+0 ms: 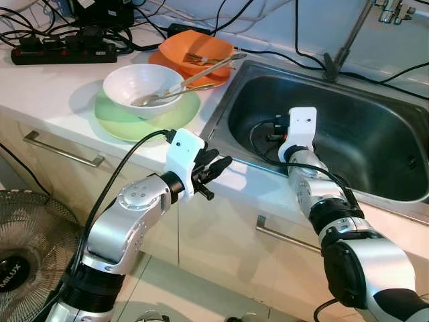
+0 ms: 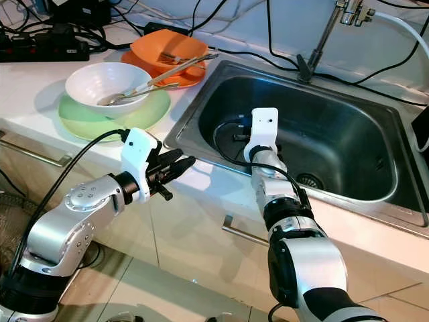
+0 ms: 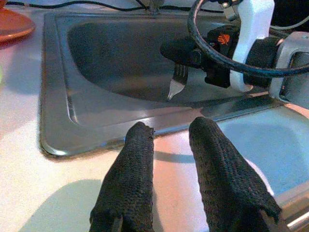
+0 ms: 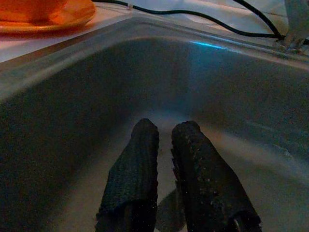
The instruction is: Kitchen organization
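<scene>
The right gripper [image 3: 186, 60] reaches over the front rim into the rectangular stainless-steel sink [image 1: 375, 144], which fills the centre and right of the eye views. Its two black fingers are closed on a silver metal fork [image 3: 176, 82] — the left wrist view shows the tines hanging down below them, above the basin floor.

The left gripper [image 1: 216, 168] hovers at centre frame over the white countertop [image 1: 50, 90], just before the sink's front left corner; its fingers [image 3: 133, 179] stand slightly apart with nothing between them.

In the upper left of the frame, a white bowl [image 1: 137, 80] sits on a pale green plate [image 1: 114, 121], holding long silver utensils [image 1: 191, 79]. Behind it an orange bowl [image 1: 198, 47] rests on an orange plate [image 1: 164, 64] — more cutlery lies inside.
</scene>
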`<state>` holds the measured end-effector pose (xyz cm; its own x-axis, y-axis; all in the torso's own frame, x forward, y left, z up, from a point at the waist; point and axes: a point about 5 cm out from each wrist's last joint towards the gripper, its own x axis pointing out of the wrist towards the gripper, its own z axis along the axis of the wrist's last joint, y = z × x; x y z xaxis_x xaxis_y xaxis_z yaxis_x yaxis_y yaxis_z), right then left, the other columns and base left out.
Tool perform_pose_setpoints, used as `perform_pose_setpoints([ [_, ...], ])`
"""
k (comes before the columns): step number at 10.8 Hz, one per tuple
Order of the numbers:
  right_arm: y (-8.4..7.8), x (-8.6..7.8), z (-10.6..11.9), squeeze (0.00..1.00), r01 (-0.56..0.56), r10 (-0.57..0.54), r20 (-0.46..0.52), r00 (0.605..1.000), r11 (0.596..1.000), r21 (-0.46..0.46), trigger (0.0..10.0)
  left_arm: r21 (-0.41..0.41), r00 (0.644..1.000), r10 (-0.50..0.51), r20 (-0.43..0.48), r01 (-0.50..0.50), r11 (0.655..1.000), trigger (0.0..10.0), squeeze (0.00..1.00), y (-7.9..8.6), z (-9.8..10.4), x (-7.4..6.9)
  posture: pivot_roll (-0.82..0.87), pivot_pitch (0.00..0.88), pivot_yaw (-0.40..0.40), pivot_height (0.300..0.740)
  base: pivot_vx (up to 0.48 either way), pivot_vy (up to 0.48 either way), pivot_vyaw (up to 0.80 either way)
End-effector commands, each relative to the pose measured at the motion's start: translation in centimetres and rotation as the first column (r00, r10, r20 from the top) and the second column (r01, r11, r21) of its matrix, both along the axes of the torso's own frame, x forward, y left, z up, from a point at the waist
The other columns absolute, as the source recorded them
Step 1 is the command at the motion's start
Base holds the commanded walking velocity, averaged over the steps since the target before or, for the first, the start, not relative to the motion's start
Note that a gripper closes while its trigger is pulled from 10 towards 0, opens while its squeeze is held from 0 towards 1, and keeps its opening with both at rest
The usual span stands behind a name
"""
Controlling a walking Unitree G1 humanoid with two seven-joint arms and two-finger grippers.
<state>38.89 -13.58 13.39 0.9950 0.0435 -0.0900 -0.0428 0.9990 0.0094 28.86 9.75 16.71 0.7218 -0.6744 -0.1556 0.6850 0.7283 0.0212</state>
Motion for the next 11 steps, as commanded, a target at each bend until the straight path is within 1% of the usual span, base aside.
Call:
perform_pose_setpoints([
  [1, 0.0, 0.1, 0.4, 0.00, -0.005, 0.005, 0.015, 1.000, 1.000, -0.001, 10.0, 0.009, 1.000, -0.024, 0.008, 0.024, 1.000, 10.0, 0.00, -0.4, 0.1, -0.3, -0.02, 0.061, -0.122, 0.740, 0.000, 0.000, 0.00],
  [3, 0.2, 0.1, 0.8, 0.00, -0.019, 0.020, 0.052, 0.998, 1.000, -0.017, 10.0, 0.020, 0.999, -0.020, 0.032, 0.020, 1.000, 10.0, 0.00, -0.6, 0.1, -0.3, -0.02, 0.056, -0.121, 0.740, 0.000, 0.000, 0.00],
  [4, 0.1, 0.1, 1.2, 0.00, -0.017, 0.018, 0.079, 0.997, 1.000, -0.013, 10.0, 0.031, 0.998, 0.002, 0.059, -0.004, 0.999, 10.0, 0.00, -0.5, 0.3, 0.0, -0.02, 0.056, -0.121, 0.740, 0.000, 0.000, 0.00],
  [5, 0.1, 0.2, 2.1, 0.00, -0.014, 0.014, 0.130, 0.991, 1.000, 0.000, 10.0, 0.057, 0.996, 0.024, 0.090, -0.030, 0.998, 10.0, 0.00, -0.4, 0.3, 0.3, -0.02, 0.056, -0.121, 0.740, 0.000, 0.000, 0.00],
  [6, 0.1, 0.3, 4.2, 0.00, -0.023, 0.037, 0.236, 0.971, 0.998, -0.061, 10.0, 0.053, 0.994, 0.046, 0.102, -0.052, 0.997, 10.0, 0.00, -0.4, 0.4, 0.7, -0.03, 0.055, -0.117, 0.740, 0.000, 0.000, 0.00],
  [7, -0.3, 0.5, 5.7, 0.00, -0.010, 0.046, 0.293, 0.955, 0.993, -0.120, 10.0, 0.055, 0.994, 0.045, 0.104, -0.051, 0.997, 10.0, 0.00, -0.5, 0.3, 0.8, -0.05, 0.055, -0.110, 0.740, 0.000, 0.000, 0.00],
  [8, -1.1, 0.6, 6.7, 0.00, 0.016, 0.016, 0.320, 0.947, 0.995, -0.095, 10.0, 0.055, 0.993, 0.047, 0.111, -0.054, 0.997, 10.0, 0.00, -0.5, 0.3, 0.9, -0.05, 0.054, -0.112, 0.740, 0.000, 0.000, 0.00],
  [9, -1.3, 0.6, 6.9, 0.00, 0.021, 0.010, 0.327, 0.945, 0.996, -0.090, 10.0, 0.054, 0.991, 0.054, 0.120, -0.061, 0.997, 10.0, 0.00, -0.5, 0.4, 0.9, -0.05, 0.054, -0.112, 0.740, 0.000, 0.000, 0.00],
  [10, -0.8, -0.1, 7.0, 0.00, 0.001, 0.022, 0.345, 0.938, 0.998, -0.068, 10.0, 0.081, 0.980, 0.093, 0.175, -0.109, 0.991, 10.0, 0.00, -0.1, 0.7, 1.4, -0.05, 0.055, -0.113, 0.740, 0.000, 0.000, 0.00],
  [11, -0.1, -1.1, 6.7, 0.00, -0.019, 0.043, 0.360, 0.932, 0.997, -0.071, 10.0, 0.075, 0.959, 0.158, 0.235, -0.180, 0.981, 10.0, 0.00, 0.5, 1.4, 2.1, -0.05, 0.054, -0.111, 0.740, 0.000, 0.000, 0.00],
])
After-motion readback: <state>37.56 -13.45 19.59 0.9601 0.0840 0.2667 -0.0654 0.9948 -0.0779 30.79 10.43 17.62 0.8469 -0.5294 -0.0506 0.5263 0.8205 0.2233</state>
